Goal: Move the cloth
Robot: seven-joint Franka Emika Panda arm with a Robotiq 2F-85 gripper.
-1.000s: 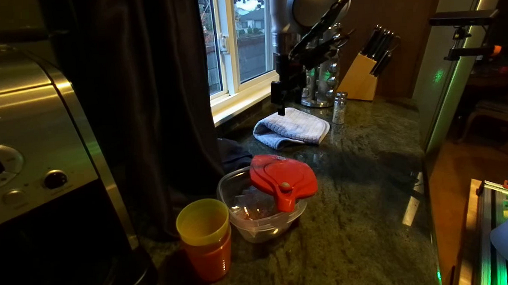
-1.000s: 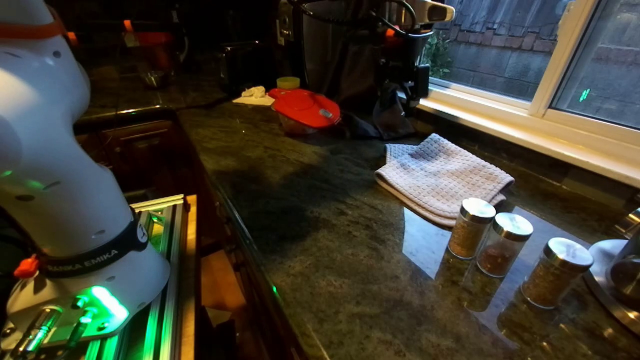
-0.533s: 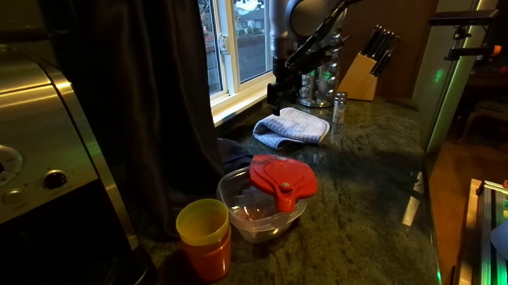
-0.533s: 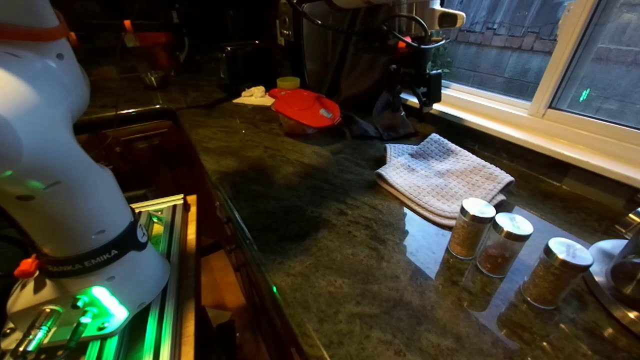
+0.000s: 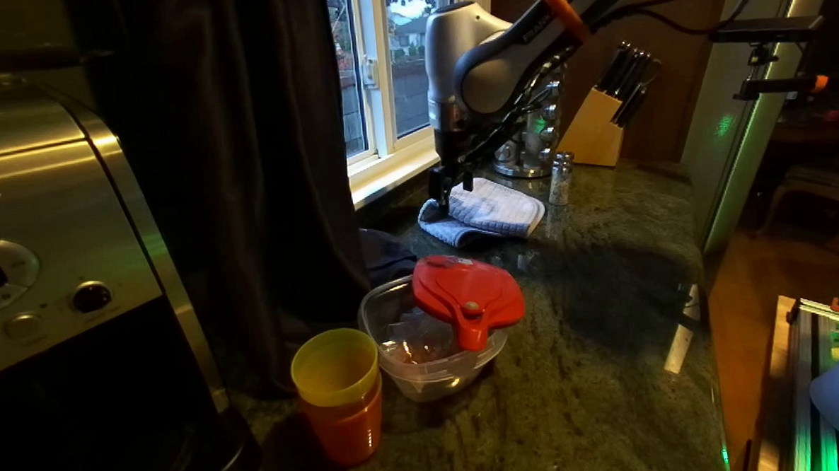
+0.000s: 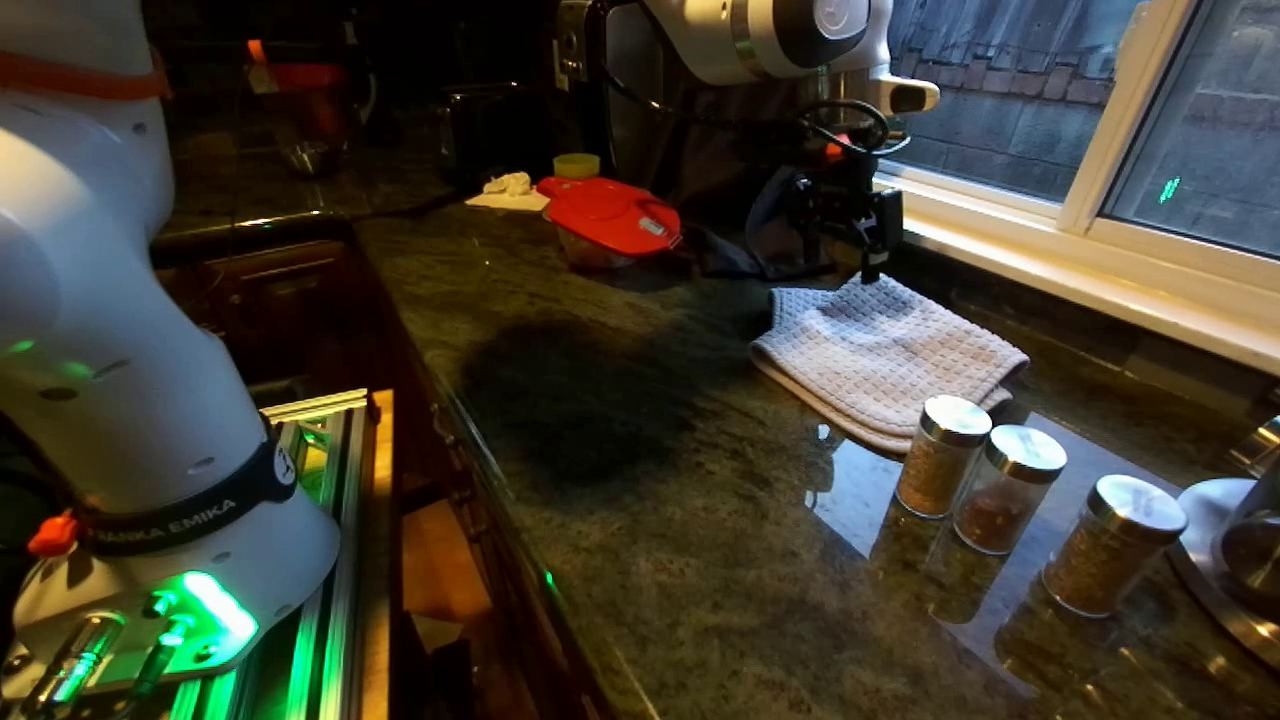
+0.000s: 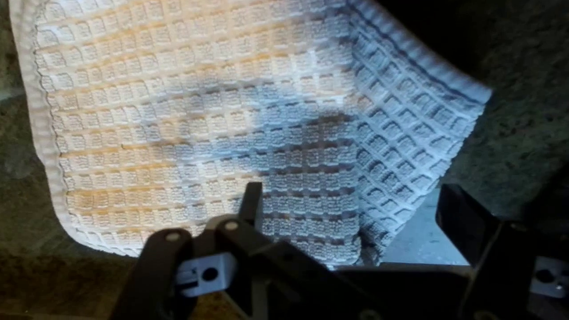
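Off-white cloth (image 7: 186,115) is lying folded on dark counter (image 6: 700,560); wrist view: flap (image 7: 400,133) is sitting at 3 o'clock, gripper (image 7: 351,200) is straddling it, fingers (image 7: 463,222) standing wide apart.

Dim overall, daylight from the window (image 6: 1118,120), pale glare on the glossy counter (image 6: 700,560)

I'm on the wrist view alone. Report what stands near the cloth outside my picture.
Observer: In an exterior view, three metal-topped jars stand upright near the cloth.
Operator: Now give my position against those.
Observer: In both exterior views, the tool is at the cloth's end away from the jars.
Operator: Look farther that way and report.
Observer: A red lid sits partly over a clear tub.
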